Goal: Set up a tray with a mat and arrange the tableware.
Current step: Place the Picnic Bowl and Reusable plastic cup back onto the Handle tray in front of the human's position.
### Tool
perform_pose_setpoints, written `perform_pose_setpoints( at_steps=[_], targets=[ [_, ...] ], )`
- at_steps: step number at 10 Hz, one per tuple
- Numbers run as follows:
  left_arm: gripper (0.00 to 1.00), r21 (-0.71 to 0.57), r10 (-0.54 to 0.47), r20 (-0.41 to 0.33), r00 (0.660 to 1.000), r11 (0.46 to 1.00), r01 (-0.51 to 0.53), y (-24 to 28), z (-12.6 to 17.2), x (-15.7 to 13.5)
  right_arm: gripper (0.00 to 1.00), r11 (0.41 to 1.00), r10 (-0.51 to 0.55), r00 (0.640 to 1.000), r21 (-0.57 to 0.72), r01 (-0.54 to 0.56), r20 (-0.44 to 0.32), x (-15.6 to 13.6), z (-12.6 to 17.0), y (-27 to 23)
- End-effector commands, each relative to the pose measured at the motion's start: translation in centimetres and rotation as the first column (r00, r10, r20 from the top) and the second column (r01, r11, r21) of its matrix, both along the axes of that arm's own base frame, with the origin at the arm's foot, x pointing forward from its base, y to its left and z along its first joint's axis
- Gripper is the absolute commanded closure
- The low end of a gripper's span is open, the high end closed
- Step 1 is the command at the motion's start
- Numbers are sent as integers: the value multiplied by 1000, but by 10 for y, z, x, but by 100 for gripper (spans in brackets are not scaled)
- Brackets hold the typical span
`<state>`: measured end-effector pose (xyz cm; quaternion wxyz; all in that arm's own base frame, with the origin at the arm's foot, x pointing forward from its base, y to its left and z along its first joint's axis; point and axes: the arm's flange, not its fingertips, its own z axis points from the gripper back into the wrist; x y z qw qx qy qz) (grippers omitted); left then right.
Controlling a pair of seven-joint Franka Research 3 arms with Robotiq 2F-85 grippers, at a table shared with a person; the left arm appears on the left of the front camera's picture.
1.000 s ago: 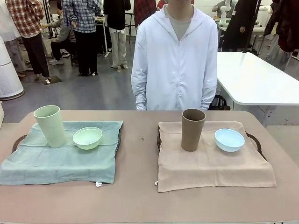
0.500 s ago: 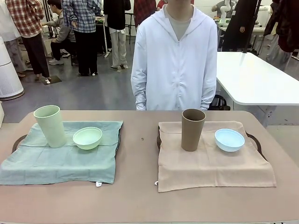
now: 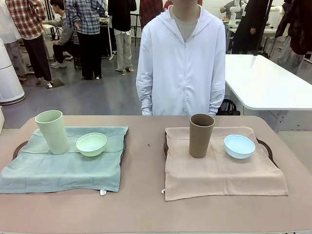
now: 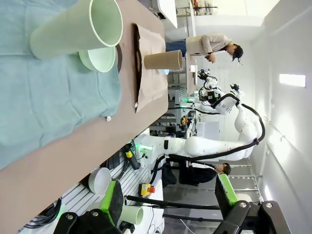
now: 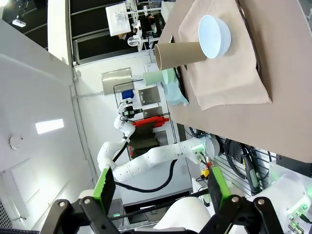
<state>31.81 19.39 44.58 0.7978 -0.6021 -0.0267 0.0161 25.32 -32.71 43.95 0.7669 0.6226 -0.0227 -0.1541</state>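
On the bench [image 3: 146,209], a pale green tumbler [image 3: 52,131] and mint green bowl [image 3: 91,144] stand side by side on a teal mat [image 3: 58,168]; a brown tumbler [image 3: 201,135] and light blue bowl [image 3: 239,146] stand on a beige mat [image 3: 219,175]. The left claw [image 4: 168,204] and right claw [image 5: 158,192] both gape wide, holding nothing, off the bench.

Person in white jacket [image 3: 181,63], white table [image 3: 265,80]

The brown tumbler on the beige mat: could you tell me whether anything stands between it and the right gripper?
The light blue bowl does. The right gripper hangs off the table with jaws open, and only bare table edge, beige mat and that bowl lie before the brown tumbler. The light blue bowl sits beside it.
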Motion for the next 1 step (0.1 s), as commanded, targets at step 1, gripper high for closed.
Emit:
perform_pose_setpoints(
  at_steps=[1],
  targets=[
    [0,-4,11,-8,1000,1000,-11,0,2,-1,0,1000,4,1000,9,-4,9,-2,1,1]
  ],
)
